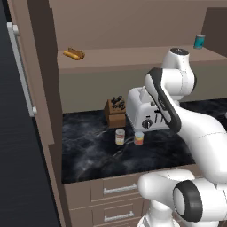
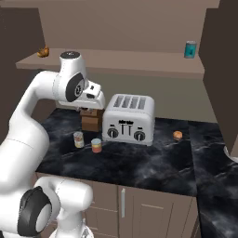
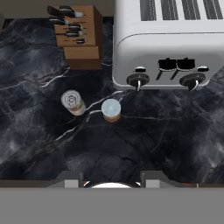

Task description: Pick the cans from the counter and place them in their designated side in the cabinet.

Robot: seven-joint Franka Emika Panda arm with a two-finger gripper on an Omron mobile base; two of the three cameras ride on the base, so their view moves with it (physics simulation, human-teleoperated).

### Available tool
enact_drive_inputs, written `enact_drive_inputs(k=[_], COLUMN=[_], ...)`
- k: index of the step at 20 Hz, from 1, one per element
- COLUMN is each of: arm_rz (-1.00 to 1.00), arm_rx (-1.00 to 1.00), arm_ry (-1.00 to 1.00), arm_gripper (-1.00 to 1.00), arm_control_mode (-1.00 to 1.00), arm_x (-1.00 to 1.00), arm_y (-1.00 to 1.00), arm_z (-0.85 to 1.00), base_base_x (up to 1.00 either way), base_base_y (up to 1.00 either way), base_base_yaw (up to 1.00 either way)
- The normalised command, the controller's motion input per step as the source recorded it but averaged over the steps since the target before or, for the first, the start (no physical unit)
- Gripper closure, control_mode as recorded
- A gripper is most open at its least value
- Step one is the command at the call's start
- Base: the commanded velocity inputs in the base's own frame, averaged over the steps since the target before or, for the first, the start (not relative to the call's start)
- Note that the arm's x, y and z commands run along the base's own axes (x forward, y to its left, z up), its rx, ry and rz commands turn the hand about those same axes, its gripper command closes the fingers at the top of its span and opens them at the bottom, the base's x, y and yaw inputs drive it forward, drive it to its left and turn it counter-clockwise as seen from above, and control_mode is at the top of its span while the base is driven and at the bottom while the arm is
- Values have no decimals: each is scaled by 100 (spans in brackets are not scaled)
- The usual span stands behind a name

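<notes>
Two cans stand upright on the counter (image 1: 97,155), long axes vertical, just beside each other in the middle of the left base view: the cream-yellow can (image 1: 119,137) to the left, the shorter red-orange can (image 1: 139,138) to the right. One knife block (image 1: 115,111) with several dark handles in its slots sits behind them, one toaster (image 1: 144,113) to its right. On the cabinet (image 1: 133,26) shelf, a pastry (image 1: 73,54) lies upper left and one teal can (image 1: 199,41) upper right. The gripper (image 3: 111,177), fingers open and holding nothing, hovers above the counter.
</notes>
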Motion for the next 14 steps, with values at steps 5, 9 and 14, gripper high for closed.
enact_drive_inputs(k=[5,9,14], arm_rz=[0,0,0], arm_rx=[0,-1,-1], arm_ry=[0,-2,-4], arm_gripper=[-100,-100,-100], arm_control_mode=[-100,-100,-100], arm_x=[-2,-11,-8], arm_y=[1,1,2], arm_z=[-1,-11,-11], base_base_x=[0,0,0], base_base_y=[0,0,0], base_base_yaw=[0,0,0])
